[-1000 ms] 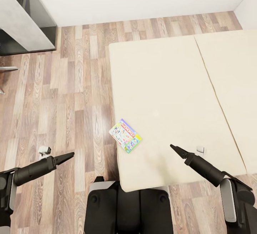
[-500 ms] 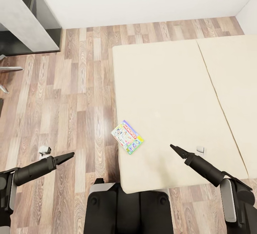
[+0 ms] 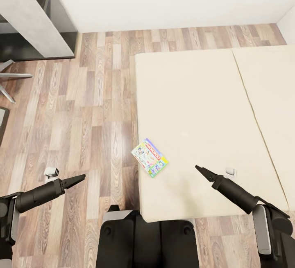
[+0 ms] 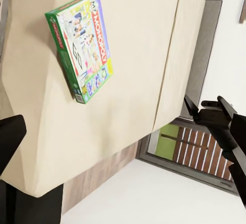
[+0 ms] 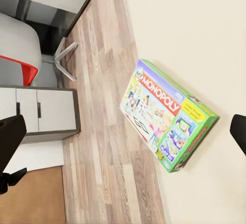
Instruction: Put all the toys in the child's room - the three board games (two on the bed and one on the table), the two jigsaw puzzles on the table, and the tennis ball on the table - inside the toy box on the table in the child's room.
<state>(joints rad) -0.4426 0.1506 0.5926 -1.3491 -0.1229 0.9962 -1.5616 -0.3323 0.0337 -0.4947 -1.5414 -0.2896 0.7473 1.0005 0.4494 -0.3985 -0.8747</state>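
Board game (image 3: 149, 163) flat at bed (image 3: 196, 96) edge, long axis diagonal. Between both hands; right hand (image 3: 199, 170) closer, left hand (image 3: 80, 177) over floor. Finger spread: cannot tell.

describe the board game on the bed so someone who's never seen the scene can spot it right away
Find the wide beige bed on the wood floor. Near its left edge, toward the corner closest to the robot, lies a flat board game box, roughly between the left end effector and the right end effector. It is the only colourful thing on the plain mattress: green-edged, with a red "MONOPOLY" banner and cartoon art.
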